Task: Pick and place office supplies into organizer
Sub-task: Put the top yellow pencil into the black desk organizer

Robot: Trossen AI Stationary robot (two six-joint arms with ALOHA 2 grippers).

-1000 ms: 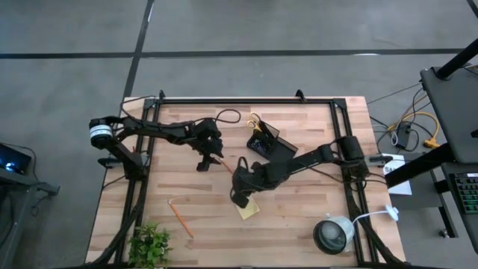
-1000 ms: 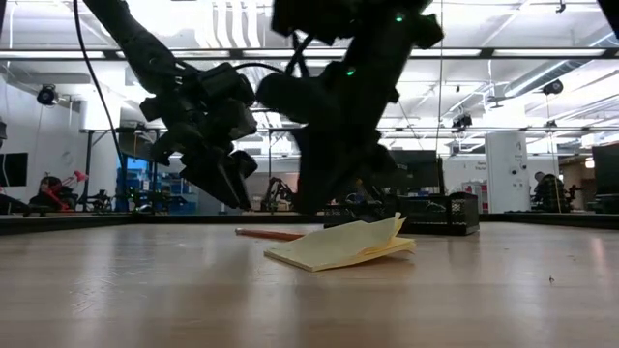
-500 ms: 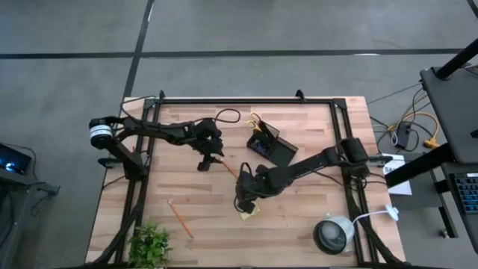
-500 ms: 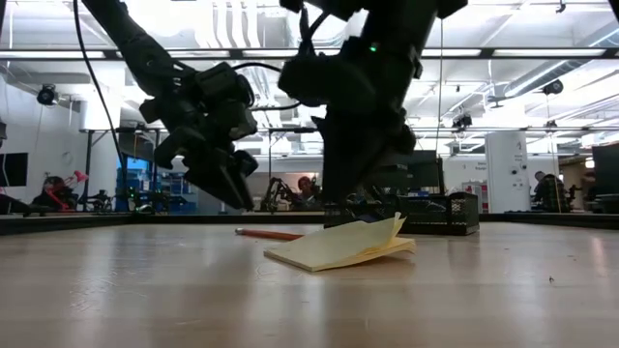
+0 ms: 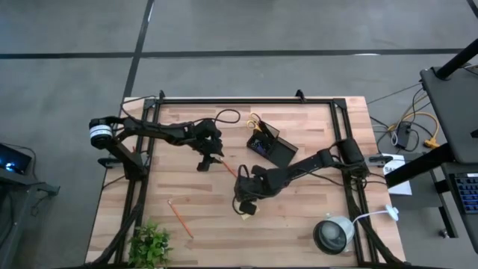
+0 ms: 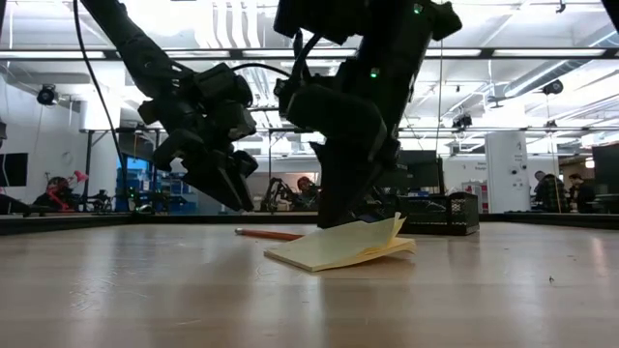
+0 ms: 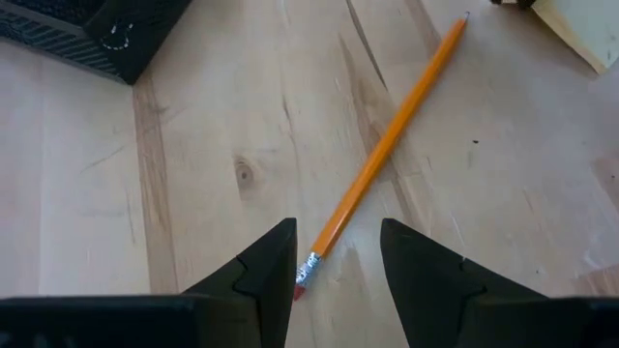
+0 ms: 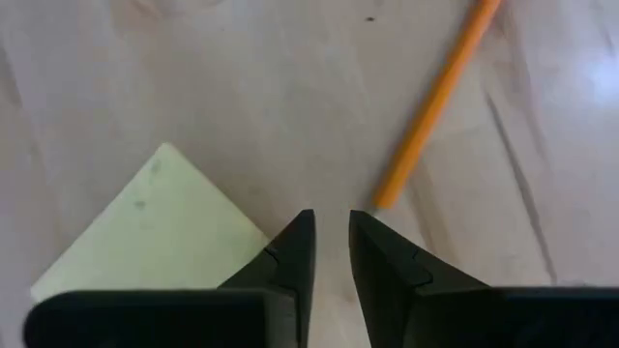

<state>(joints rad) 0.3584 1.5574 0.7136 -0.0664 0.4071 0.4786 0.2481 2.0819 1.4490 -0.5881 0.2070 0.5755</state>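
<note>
looks like a big open robotics lab or workshop. past the wooden table (image 6: pixel 145 290) the low view shows a high ceiling with strip lights (image 6: pixel 232 24), exposed pipes, other rigs and benches, and people (image 6: pixel 556 191) in the background. from above there's a bare grey concrete floor (image 5: pixel 261 26), loose cables (image 5: pixel 414 123) and a keyboard (image 5: pixel 467 190) on a desk beside the framed table.
</note>
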